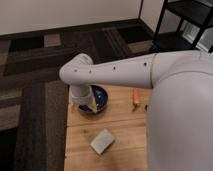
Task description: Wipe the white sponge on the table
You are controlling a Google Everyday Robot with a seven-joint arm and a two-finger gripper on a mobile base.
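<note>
While the white arm (115,70) is bending down over the bench's far left part, its gripper (86,104) is hanging at the round dark-blue bowl (101,96) with jaws partly open. The small flat off-white rectangular sponge (102,141) is lying free on the light tan plank-strip wooden bench (122,122), nearer the camera than the gripper and apart from it. A small orange object (135,96) is resting right of the bowl. Dark patterned carpet (40,60) is covering the floor, and a black metal shelf (186,22) is standing at the upper right.

1 sponge (102,141), 1 bowl (103,96)
</note>
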